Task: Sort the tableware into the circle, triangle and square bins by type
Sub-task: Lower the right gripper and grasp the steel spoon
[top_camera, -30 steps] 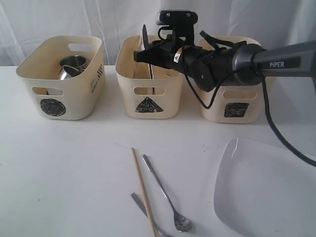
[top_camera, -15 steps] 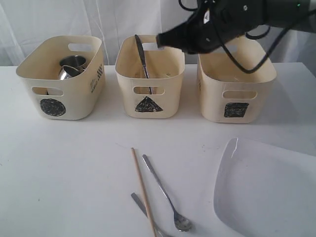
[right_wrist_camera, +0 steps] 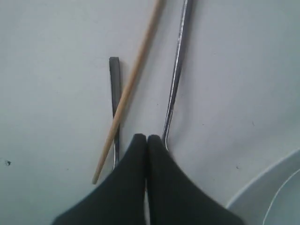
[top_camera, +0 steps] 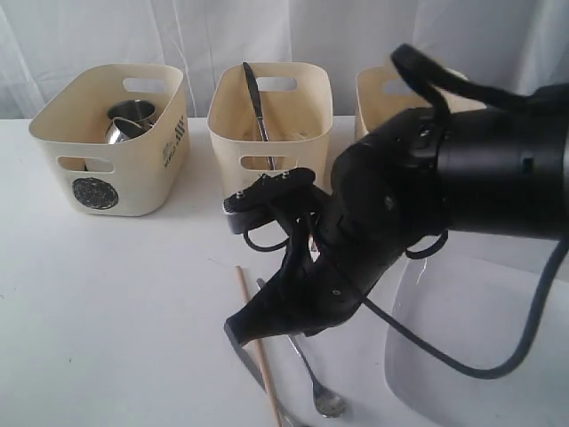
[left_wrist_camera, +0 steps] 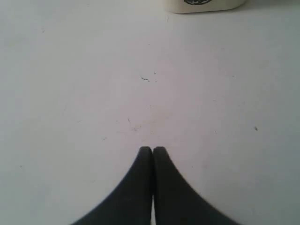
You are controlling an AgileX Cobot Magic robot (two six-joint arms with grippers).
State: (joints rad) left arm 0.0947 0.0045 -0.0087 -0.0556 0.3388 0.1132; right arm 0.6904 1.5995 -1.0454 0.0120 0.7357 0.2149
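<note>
- The right fingers (right_wrist_camera: pixel 138 157) are pressed flat together and hold nothing. Their tips point down at the counter (right_wrist_camera: pixel 56 117); whether they touch it cannot be told.
- The tips sit between a wooden chopstick (right_wrist_camera: pixel 129 89) on one side and the thin handle of a metal spoon (right_wrist_camera: pixel 176 70) on the other, just beside both.
- A flat dark metal handle (right_wrist_camera: pixel 114 79) lies beside the chopstick, which crosses over it close to the tips.
- The left fingers (left_wrist_camera: pixel 143 164) are also closed on each other and empty. They are above bare counter, with only the scribbled base of a bin (left_wrist_camera: pixel 201 4) beyond them; which mark it bears cannot be read.
- The right arm (top_camera: pixel 462 178) reaches low across the middle of the exterior view.
- The large white plate (top_camera: pixel 471 356) lies on the counter to the right, near the spoon but apart from it, its far edge hidden by the arm.
- At the back, the three bins stand in a row:
  - the circle bin (top_camera: pixel 133 191) on the left holds steel mugs (top_camera: pixel 132 117);
  - the triangle bin (top_camera: pixel 233 151) in the middle has a knife (top_camera: pixel 255 98) standing nearly upright in it;
  - the square bin (top_camera: pixel 378 93) on the right is mostly covered by the arm.
</note>
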